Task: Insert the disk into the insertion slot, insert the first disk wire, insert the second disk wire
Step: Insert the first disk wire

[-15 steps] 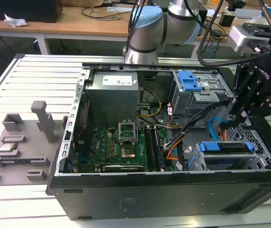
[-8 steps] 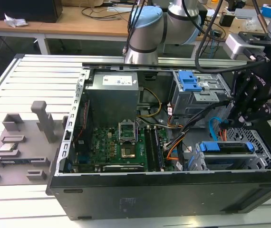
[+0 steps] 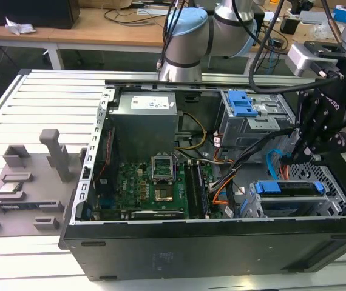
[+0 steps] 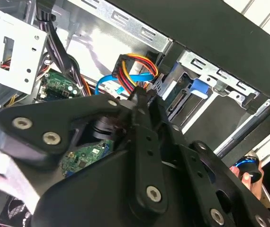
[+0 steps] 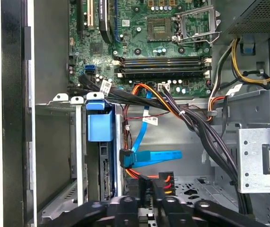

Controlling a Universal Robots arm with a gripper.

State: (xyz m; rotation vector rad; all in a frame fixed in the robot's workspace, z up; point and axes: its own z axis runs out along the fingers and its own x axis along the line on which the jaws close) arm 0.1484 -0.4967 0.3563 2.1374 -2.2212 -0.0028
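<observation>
gripper (image 5: 155, 190): clamped on plug of first disk wire (image 5: 166, 179) | second disk wire (image 5: 156, 157): just beside that plug | disk (image 5: 99, 127): inside insertion slot (image 5: 79, 146)

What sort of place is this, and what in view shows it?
Probably a robotics lab or workshop: an open black desktop computer case sits on a ribbed aluminium table, a grey-and-blue robot arm stands behind it, and wooden desks strewn with cables line the back.
</observation>
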